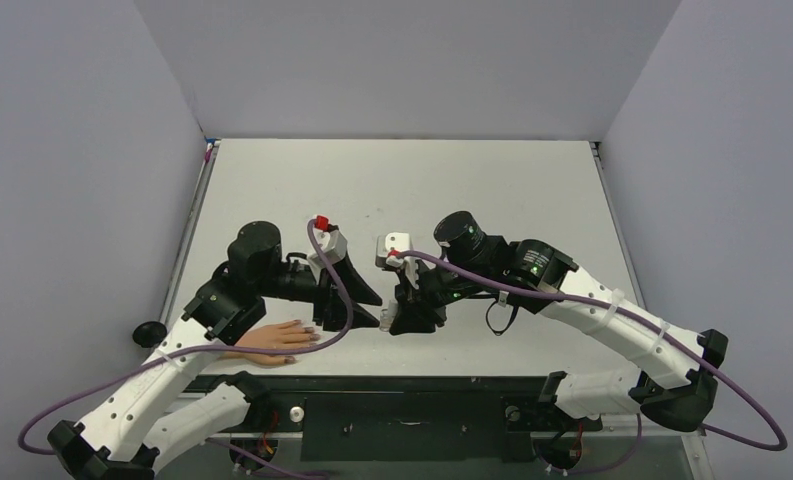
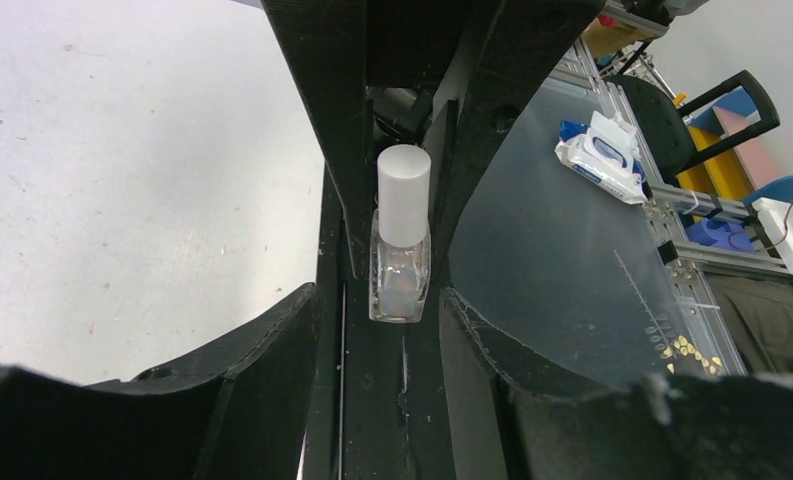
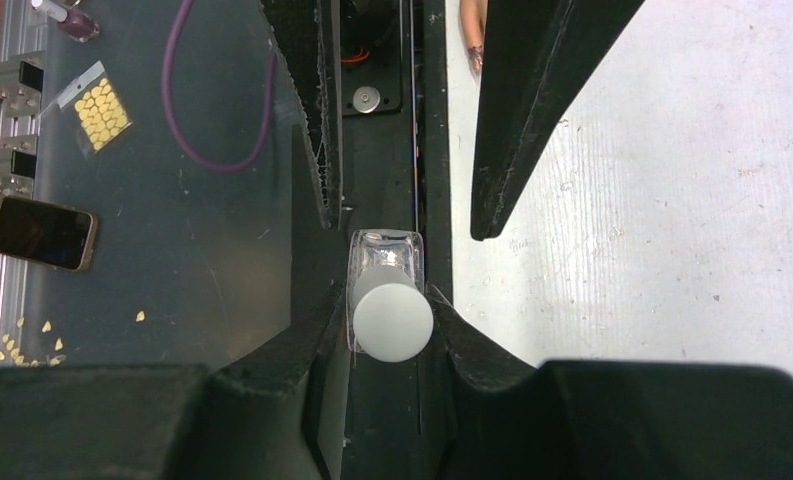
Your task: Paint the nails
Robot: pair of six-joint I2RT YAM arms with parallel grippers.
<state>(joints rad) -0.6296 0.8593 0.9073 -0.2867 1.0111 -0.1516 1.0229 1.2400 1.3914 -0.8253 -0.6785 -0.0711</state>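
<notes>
A tiny clear bottle (image 2: 400,285) with a white cap (image 3: 392,320) stands upright over the black strip at the table's front edge. My right gripper (image 3: 392,300) slants down to the left and is shut on the cap. My left gripper (image 2: 382,295) is open, with a finger on each side of the glass body and a gap on one side. The two grippers meet in the top view, the left (image 1: 369,312) and the right (image 1: 407,318), and the bottle shows between them. The peach fake hand (image 1: 272,340) lies to their left under my left arm. One dark nail (image 3: 477,60) shows in the right wrist view.
The table's black front strip (image 3: 382,100) runs under the bottle. On the dark surface beside it lie a phone (image 3: 42,232), a bag of yellow pieces (image 3: 102,110) and a pack of wipes (image 2: 602,155). A purple cable (image 1: 332,290) loops over my left wrist. Grey walls enclose the table.
</notes>
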